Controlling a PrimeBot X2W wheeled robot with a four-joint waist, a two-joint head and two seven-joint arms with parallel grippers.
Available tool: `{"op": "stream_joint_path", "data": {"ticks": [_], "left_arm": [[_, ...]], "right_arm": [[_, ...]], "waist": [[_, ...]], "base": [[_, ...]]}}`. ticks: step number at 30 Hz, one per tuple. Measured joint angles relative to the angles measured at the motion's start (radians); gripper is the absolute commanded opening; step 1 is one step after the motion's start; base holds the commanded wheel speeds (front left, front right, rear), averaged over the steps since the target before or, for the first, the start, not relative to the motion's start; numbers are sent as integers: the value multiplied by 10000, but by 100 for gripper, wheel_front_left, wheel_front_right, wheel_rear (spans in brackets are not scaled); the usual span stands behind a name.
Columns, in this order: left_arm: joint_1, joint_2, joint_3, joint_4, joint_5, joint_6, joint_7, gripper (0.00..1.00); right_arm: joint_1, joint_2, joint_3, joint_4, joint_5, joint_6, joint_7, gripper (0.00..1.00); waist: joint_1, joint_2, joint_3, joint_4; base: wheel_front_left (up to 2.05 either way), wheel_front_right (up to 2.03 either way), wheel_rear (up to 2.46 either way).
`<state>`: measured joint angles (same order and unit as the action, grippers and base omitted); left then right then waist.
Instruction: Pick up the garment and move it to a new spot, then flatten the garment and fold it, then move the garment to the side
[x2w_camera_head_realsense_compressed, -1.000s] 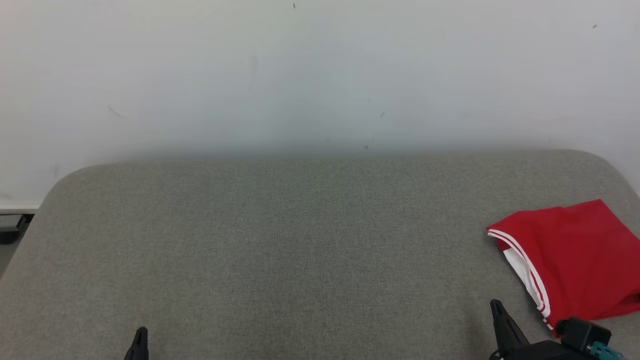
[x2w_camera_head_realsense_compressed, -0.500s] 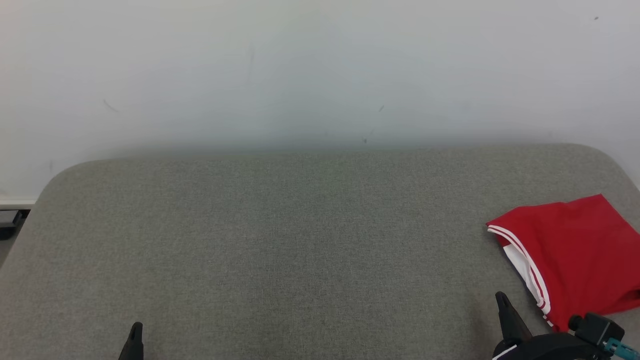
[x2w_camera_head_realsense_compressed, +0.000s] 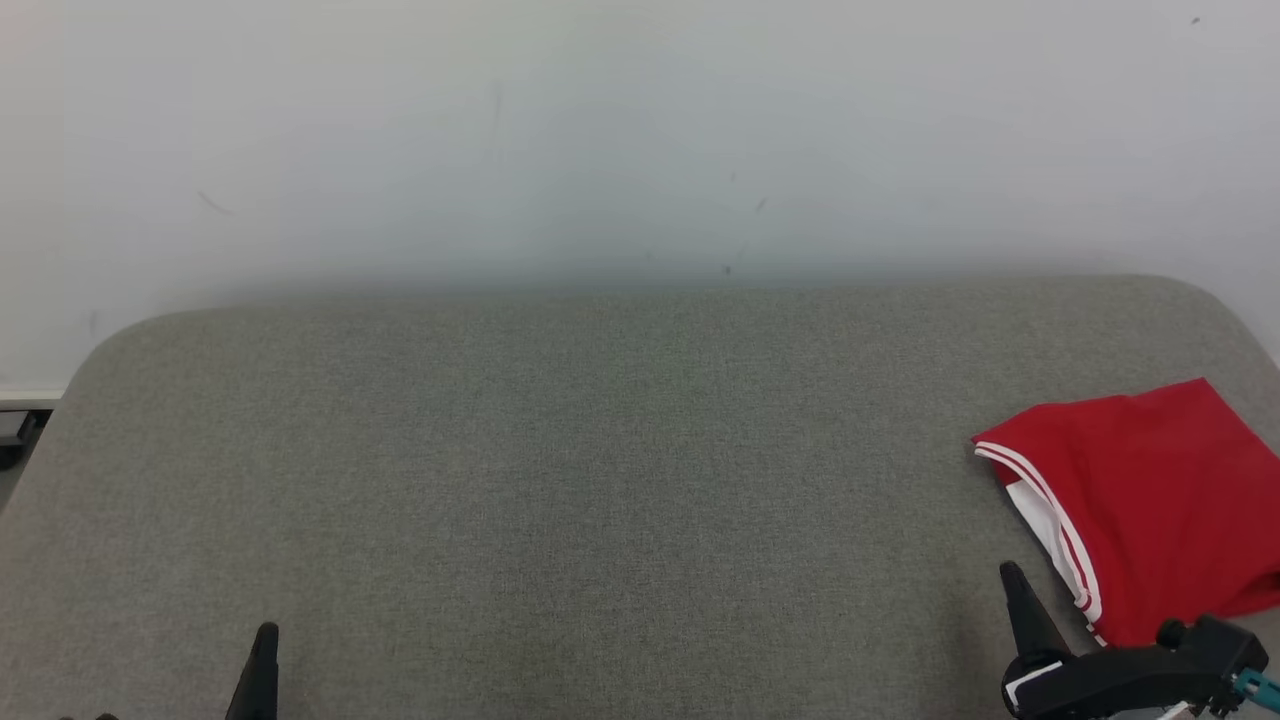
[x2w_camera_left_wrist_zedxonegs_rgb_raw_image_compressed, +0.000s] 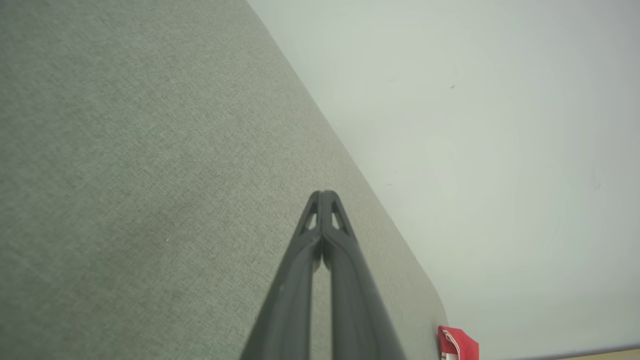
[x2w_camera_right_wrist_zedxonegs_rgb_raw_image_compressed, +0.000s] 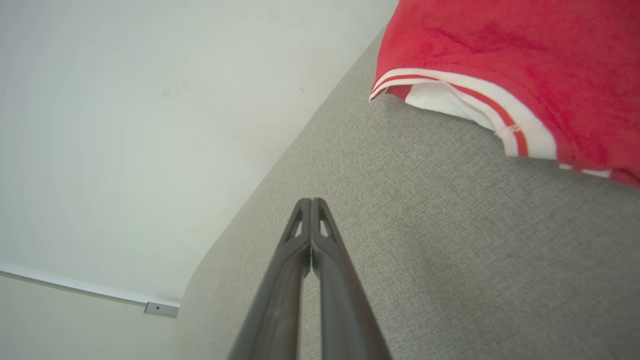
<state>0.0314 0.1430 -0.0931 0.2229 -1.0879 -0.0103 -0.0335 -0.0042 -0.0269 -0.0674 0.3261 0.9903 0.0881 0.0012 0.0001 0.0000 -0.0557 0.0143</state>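
Red garment (x2w_camera_head_realsense_compressed: 1140, 500) folded on grey table (x2w_camera_head_realsense_compressed: 600, 480), just right of right gripper (x2w_camera_head_realsense_compressed: 1012, 580), not touching. Left gripper (x2w_camera_head_realsense_compressed: 265, 640) well apart. Both grippers closed, empty.

garment (x2w_camera_head_realsense_compressed: 1150, 500): plain bright red, no print on the broad face
hem band (x2w_camera_right_wrist_zedxonegs_rgb_raw_image_compressed: 500, 112): white, with one thin red stripe running along it (in the head view it reads as two white lines on red)
panel under the band (x2w_camera_right_wrist_zedxonegs_rgb_raw_image_compressed: 442, 102): plain white
table cover (x2w_camera_head_realsense_compressed: 600, 480): grey with a greenish cast, in a fine woven fleck, the same all over
wall (x2w_camera_head_realsense_compressed: 600, 130): pale grey-white, plain apart from a few small dark specks and faint scuffs
skirting strip (x2w_camera_head_realsense_compressed: 30, 396): white
left gripper (x2w_camera_head_realsense_compressed: 266, 636): matt black
right gripper (x2w_camera_head_realsense_compressed: 1012, 575): matt black, with a small white patch on the black body behind it
connector (x2w_camera_head_realsense_compressed: 1258, 686): teal
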Motion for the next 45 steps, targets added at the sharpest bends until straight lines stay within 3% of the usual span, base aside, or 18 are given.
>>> {"op": "stream_joint_path", "data": {"ticks": [45], "left_arm": [[-1060, -970, 1756, 658, -4769, -1058, 1402, 0]], "right_arm": [[-715, -86, -625, -234, 5756, 278, 1058, 0]], "waist": [[0, 0, 550, -137]], "base": [[0, 0, 0]]}}
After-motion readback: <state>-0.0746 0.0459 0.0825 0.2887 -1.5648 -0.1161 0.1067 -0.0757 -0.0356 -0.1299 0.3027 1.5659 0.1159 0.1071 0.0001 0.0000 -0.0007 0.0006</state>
